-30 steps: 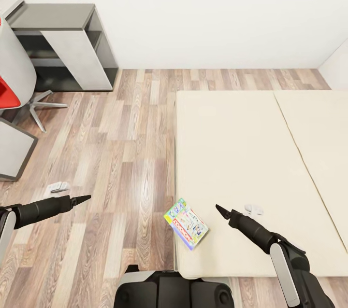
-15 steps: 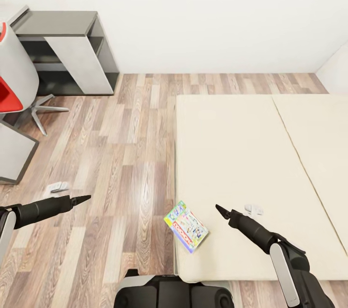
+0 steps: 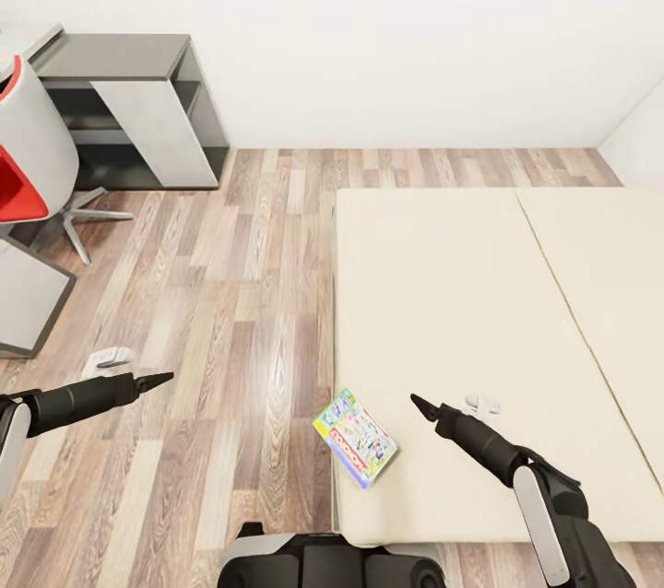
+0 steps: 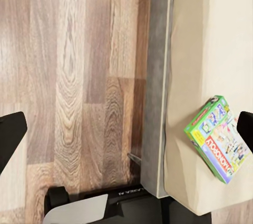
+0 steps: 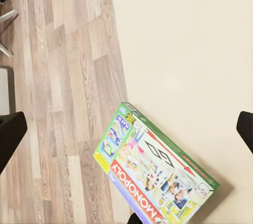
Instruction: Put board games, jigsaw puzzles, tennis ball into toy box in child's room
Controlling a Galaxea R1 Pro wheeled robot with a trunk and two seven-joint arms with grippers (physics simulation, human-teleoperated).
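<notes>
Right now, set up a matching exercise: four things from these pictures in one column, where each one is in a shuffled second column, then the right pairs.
Things:
1. board game
2. left gripper
3. right gripper
4. dark-grey-topped desk

Places:
A. held over the beige mattress, past the game box
B. against the white wall, in the far corner beside the red-and-white chair
C. lying at the near corner of the bed, one end sticking out past the edge over the floor
D. held over the wood-plank floor

Pairs: 1-C, 2-D, 3-A, 4-B
</notes>
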